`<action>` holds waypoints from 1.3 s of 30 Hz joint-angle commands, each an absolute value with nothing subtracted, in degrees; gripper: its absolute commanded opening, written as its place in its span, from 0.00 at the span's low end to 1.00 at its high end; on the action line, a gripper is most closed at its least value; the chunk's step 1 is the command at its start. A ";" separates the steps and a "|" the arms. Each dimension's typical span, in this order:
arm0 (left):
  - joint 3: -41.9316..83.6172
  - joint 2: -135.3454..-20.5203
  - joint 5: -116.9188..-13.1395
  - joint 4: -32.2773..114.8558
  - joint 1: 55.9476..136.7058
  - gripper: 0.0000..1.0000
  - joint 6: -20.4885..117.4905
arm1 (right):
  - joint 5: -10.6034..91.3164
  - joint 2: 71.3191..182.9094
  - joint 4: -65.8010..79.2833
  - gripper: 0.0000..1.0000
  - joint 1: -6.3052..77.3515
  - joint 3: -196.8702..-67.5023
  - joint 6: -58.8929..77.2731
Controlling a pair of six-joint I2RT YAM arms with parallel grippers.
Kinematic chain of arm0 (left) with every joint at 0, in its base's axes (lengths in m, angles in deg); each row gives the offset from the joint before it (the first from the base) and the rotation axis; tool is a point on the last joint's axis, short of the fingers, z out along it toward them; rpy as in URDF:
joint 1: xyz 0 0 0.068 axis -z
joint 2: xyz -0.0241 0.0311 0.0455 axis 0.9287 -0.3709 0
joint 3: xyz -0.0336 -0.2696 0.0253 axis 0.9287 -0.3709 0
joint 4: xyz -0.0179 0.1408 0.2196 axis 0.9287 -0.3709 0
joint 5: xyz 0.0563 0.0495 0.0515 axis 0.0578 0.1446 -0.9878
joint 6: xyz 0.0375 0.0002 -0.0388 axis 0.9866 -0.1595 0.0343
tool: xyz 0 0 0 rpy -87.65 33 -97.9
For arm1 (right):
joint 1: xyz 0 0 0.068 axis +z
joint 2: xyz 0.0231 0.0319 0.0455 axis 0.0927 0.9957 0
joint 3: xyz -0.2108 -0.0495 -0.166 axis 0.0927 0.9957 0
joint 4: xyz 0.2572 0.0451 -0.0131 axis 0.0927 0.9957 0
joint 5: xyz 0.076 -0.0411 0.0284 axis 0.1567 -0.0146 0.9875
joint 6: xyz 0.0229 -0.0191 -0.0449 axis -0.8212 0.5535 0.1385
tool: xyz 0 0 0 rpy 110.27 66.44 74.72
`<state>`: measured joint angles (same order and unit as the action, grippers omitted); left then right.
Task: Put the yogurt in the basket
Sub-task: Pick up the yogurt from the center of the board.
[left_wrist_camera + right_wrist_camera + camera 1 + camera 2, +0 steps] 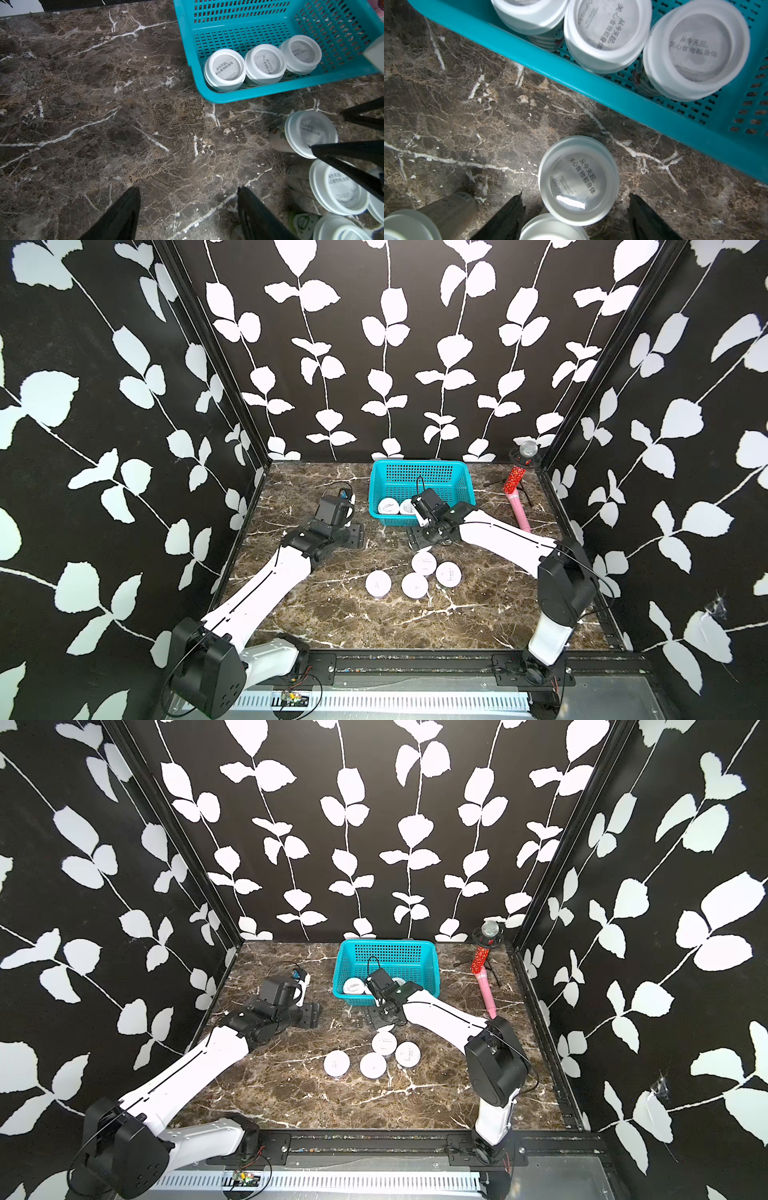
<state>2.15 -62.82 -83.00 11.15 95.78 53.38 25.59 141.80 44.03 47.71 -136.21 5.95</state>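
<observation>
Turquoise basket (270, 89) w/ 3 yogurt cups (225, 68); L claw (187, 188), R claw (575, 194) spread.

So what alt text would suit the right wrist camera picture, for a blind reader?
A white-lidded yogurt cup stands on the brown marble table, just ahead of the open right gripper. Beyond it, three more cups sit inside a turquoise basket. Two others are only partly in view.

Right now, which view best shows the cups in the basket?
Left wrist: all three cups sit whole inside the basket. Right wrist crops two; in both top views the right arm hides some.
</observation>
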 commanded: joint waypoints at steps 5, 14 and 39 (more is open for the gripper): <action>1.35 -61.21 -83.62 11.35 95.42 0.74 54.03 | 25.60 143.92 43.65 0.79 48.31 -138.83 5.03; 1.25 -61.43 -83.58 11.35 95.44 0.74 53.98 | 24.72 145.36 43.83 0.73 48.35 -139.30 4.69; 1.26 -61.40 -83.63 11.26 95.39 0.74 54.30 | 23.01 148.02 45.58 0.74 48.35 -141.16 4.42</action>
<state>2.04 -62.82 -83.30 11.15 95.76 53.73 24.26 146.82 44.60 47.87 -138.85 5.06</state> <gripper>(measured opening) 0.742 0.737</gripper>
